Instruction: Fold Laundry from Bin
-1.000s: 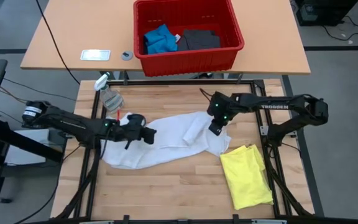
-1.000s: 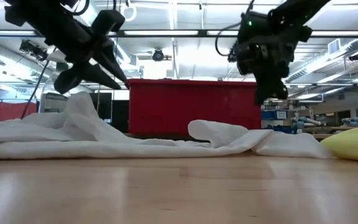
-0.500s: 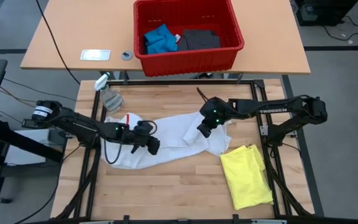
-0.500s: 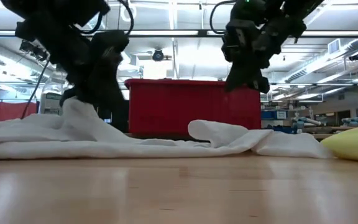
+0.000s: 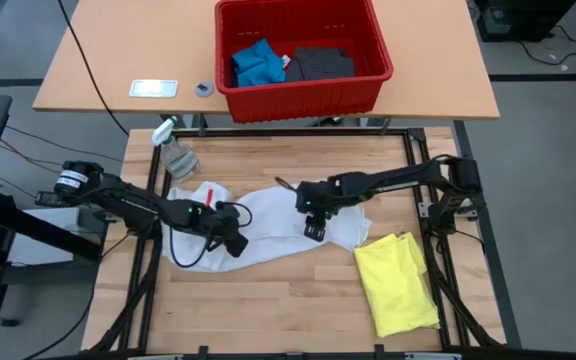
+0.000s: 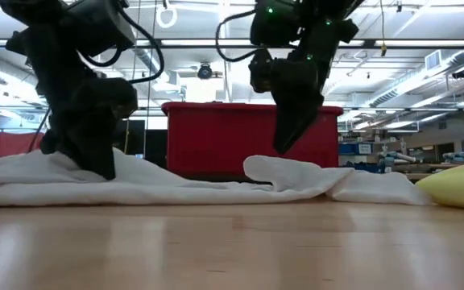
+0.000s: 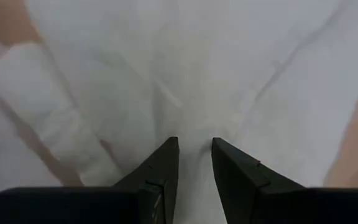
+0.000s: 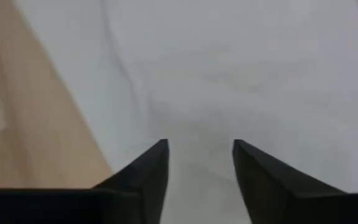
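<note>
White shirt (image 5: 268, 225) lies spread on the wooden surface (image 5: 288, 290), beside the yellow T-shirt (image 5: 396, 282). I see the left pincer (image 7: 194, 149) narrowly parted, tips pressed into the cloth; the right pincer (image 8: 199, 152) wider apart, above it, gripping nothing.

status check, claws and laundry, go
Left claw and right claw both open, low over the white shirt. Shirt spread on table, yellow T-shirt aside. Nothing in the way.
</note>
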`<act>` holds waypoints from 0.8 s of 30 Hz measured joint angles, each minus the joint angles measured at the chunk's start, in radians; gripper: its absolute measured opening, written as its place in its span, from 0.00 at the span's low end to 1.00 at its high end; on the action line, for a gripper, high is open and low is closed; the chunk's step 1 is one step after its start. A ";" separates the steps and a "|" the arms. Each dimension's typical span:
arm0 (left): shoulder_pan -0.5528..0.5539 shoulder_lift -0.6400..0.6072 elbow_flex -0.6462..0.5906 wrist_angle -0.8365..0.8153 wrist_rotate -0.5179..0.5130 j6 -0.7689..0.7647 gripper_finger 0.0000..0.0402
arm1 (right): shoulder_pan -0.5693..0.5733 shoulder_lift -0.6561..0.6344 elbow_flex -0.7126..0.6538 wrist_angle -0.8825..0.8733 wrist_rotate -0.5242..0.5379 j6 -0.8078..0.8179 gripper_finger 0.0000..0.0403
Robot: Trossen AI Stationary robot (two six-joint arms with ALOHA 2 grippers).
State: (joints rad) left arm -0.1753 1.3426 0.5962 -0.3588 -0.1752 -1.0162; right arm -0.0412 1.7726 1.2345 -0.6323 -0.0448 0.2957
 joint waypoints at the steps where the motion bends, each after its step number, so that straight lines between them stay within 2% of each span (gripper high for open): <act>1: -0.002 0.000 -0.001 -0.008 -0.001 -0.003 0.26 | 0.010 0.010 0.008 -0.004 0.018 -0.003 0.48; 4: -0.003 0.000 -0.001 -0.022 -0.010 -0.004 0.26 | 0.049 0.042 0.010 0.020 0.059 -0.027 0.54; 8: -0.003 0.000 -0.001 -0.020 -0.014 -0.012 0.26 | 0.085 0.091 0.009 0.062 0.069 -0.033 0.55; 14: -0.004 0.000 -0.001 -0.019 -0.033 -0.021 0.26 | 0.105 0.142 0.009 0.049 0.324 0.015 0.51; 17: -0.004 0.000 -0.001 -0.020 -0.033 -0.021 0.26 | 0.083 0.140 0.009 0.018 0.353 0.023 0.39; 21: -0.004 0.000 -0.001 -0.030 -0.034 -0.021 0.25 | 0.054 0.094 0.008 -0.074 0.336 -0.003 0.08; 24: -0.011 0.000 -0.001 -0.041 -0.033 -0.021 0.22 | 0.026 0.027 0.010 -0.186 0.366 -0.014 0.04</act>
State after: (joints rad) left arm -0.1862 1.3426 0.5953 -0.3998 -0.2077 -1.0367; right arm -0.0151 1.7999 1.2446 -0.8184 0.3216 0.2817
